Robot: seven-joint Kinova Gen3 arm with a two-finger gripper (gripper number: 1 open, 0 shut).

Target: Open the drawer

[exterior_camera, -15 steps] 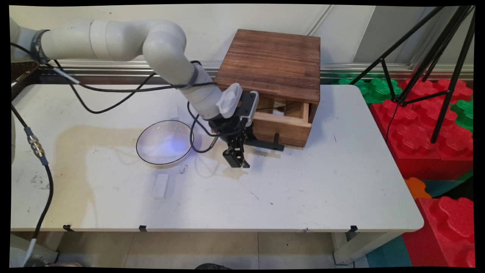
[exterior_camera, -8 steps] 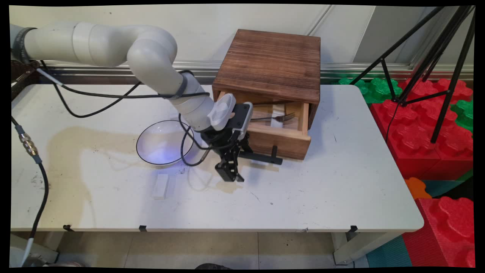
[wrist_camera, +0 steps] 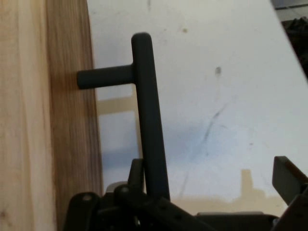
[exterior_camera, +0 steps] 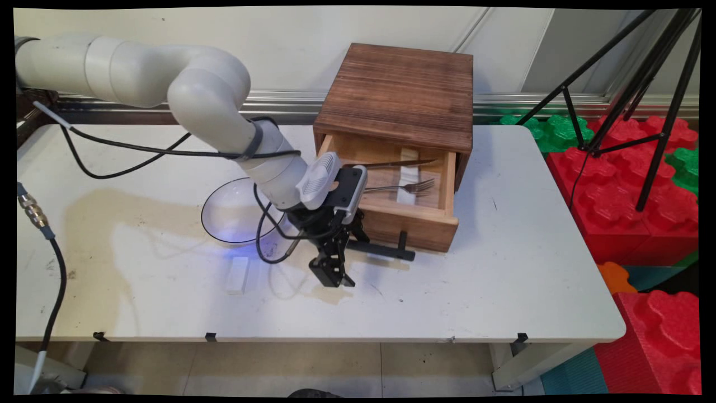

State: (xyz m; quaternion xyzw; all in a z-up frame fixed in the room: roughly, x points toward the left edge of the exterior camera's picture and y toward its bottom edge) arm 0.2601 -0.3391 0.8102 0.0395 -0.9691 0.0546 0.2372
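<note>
A dark wooden box [exterior_camera: 397,95] stands at the table's back, its pale drawer [exterior_camera: 414,221] pulled well out. Inside the drawer lie a knife [exterior_camera: 391,164] and a fork [exterior_camera: 400,187]. A black T-bar handle [exterior_camera: 386,252] juts from the drawer front. My gripper [exterior_camera: 333,277] sits at the handle's left end, pointing down at the table. In the hand view the handle bar [wrist_camera: 147,110] rests against one finger [wrist_camera: 136,174], while the other finger [wrist_camera: 288,178] stands far off, so the gripper [wrist_camera: 211,180] is open and hooked on the bar.
A white dish sits left of the gripper, partly behind the arm. A small white block [exterior_camera: 238,275] lies in front of it. Black cables hang from the arm. A tripod [exterior_camera: 643,84] and red foam blocks [exterior_camera: 643,184] stand right of the table.
The drawer has slid out toward the table's near side, and my gripper moved the same way with the handle. More of the knife and fork shows now.
</note>
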